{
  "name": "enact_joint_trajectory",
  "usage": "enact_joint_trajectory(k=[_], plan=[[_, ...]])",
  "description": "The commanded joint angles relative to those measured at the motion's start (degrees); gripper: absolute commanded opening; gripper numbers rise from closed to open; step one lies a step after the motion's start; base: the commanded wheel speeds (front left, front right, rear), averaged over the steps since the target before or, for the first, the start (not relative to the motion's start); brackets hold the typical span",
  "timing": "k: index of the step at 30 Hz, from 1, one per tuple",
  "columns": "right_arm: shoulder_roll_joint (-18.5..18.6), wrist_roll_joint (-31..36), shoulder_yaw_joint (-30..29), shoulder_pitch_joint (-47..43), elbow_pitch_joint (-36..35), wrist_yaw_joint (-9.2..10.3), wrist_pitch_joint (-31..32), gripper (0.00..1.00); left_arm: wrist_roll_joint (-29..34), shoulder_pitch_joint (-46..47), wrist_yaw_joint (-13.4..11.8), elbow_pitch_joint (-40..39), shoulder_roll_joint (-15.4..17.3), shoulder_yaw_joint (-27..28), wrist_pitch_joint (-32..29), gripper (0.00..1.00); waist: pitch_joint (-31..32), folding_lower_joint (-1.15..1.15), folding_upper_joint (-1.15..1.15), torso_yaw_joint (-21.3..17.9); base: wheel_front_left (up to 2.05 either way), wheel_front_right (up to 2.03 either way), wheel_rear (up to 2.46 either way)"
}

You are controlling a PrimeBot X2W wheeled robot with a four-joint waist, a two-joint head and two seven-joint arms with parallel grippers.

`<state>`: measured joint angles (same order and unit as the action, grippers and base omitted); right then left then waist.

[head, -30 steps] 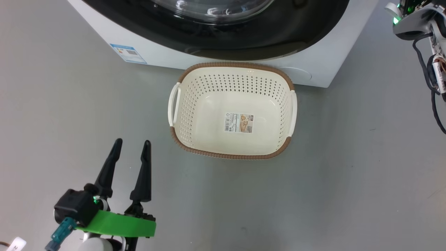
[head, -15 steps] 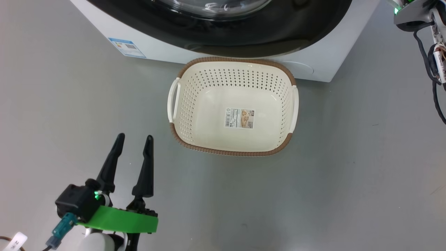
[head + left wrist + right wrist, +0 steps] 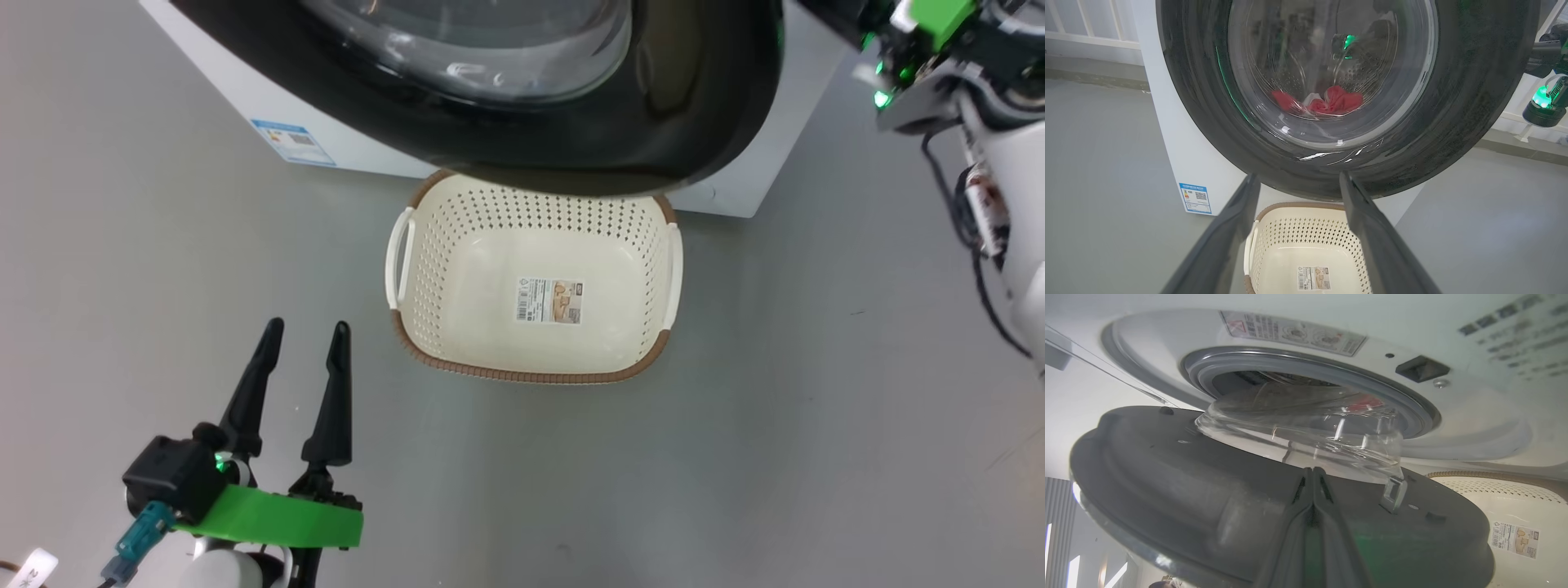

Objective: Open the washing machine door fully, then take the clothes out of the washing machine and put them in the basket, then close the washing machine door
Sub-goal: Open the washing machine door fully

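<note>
The washing machine door, black-rimmed with a glass bowl, stands partly swung out from the white washing machine and overhangs the far rim of the basket. My right gripper is shut, its fingers lying against the door's inner face beside the glass bowl. Its wrist shows at the upper right of the head view. Red clothes lie in the drum, seen through the glass. My left gripper hangs open and holds nothing, over the floor left of the basket, which has nothing in it.
The grey gasket rings the drum mouth behind the door. A blue label sits low on the machine's front. Grey floor spreads around the basket. Cables hang along my right arm.
The door has swung outward and now covers the basket's far rim. My right arm has come further into the head view at the upper right. The left gripper has stayed put.
</note>
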<state>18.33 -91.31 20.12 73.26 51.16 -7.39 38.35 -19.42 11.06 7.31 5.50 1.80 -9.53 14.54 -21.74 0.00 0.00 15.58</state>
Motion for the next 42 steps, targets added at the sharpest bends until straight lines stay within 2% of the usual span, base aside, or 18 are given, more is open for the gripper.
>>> enact_joint_trajectory(k=[1, 22, 32, 42], plan=[[-2.05, 0.51, 1.0, -2.42, -2.65, -0.1, 0.95, 0.0, 0.23, -0.38, 0.17, -1.02, 1.08, 2.21, 0.46, 1.0, 0.81, 0.0, 0.0, -0.64, 0.0, 0.0, 0.0], [-3.01, 0.8, 5.84, -20.72, -17.9, -0.1, 5.19, 0.0, 1.92, -6.96, -0.27, -0.46, 1.08, 4.57, 0.46, 1.0, 10.02, 0.0, 0.0, -1.46, 0.0, 0.0, 0.0], [-4.61, 0.72, 7.92, -27.05, -23.02, -0.1, 5.92, 0.0, 1.97, -9.9, -0.77, -0.49, 1.08, 4.36, 0.46, 1.0, 13.24, 0.0, 0.0, 0.26, 0.0, 0.0, 0.0], [-6.81, 1.76, 10.89, -31.57, -28.07, -0.1, 6.04, 0.0, 2.04, -11.51, -1.29, -0.57, 1.08, 3.55, 0.46, 1.0, 14.78, 0.0, 0.0, 3.62, 0.0, 0.0, 0.0]])
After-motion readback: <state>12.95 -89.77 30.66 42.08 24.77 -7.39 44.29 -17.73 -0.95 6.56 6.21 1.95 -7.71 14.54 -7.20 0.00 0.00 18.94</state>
